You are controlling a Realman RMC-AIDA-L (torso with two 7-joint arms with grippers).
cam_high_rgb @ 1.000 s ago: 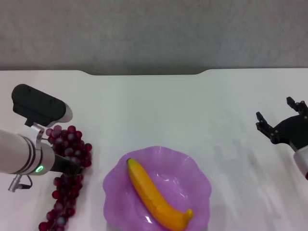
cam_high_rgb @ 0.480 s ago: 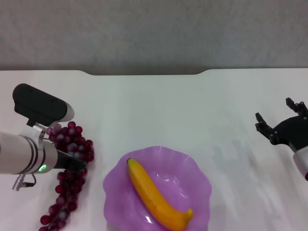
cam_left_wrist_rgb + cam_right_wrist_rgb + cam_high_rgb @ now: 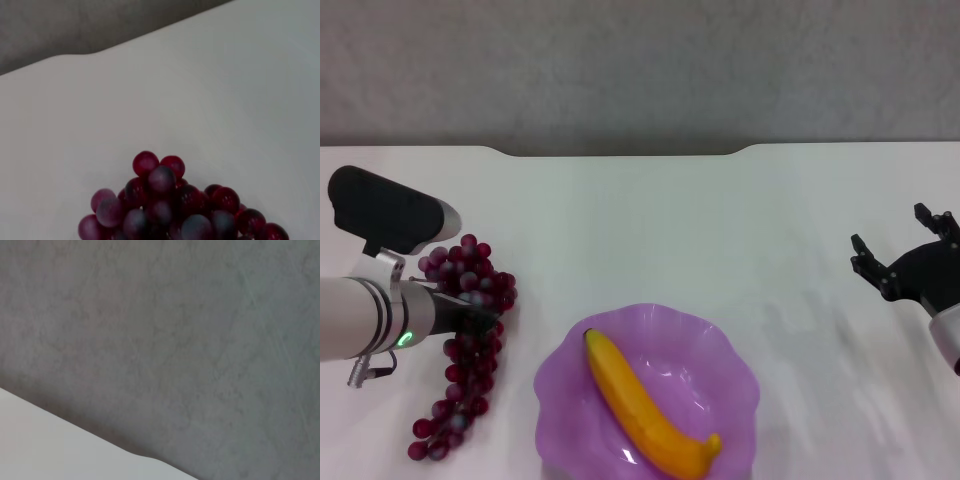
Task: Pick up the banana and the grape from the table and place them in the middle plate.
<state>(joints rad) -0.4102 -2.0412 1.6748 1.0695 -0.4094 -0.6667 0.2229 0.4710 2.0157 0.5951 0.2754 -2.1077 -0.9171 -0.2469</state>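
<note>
The left gripper is gripping the grape near the table's left edge; the right gripper is idling, released, near the right edge.

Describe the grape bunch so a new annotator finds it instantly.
On the white table, look to the robot's left of the purple scalloped plate, under the left gripper. The grape bunch is a long cluster of small dark red-purple balls; the only other fruit, the yellow banana, lies in the plate.
</note>
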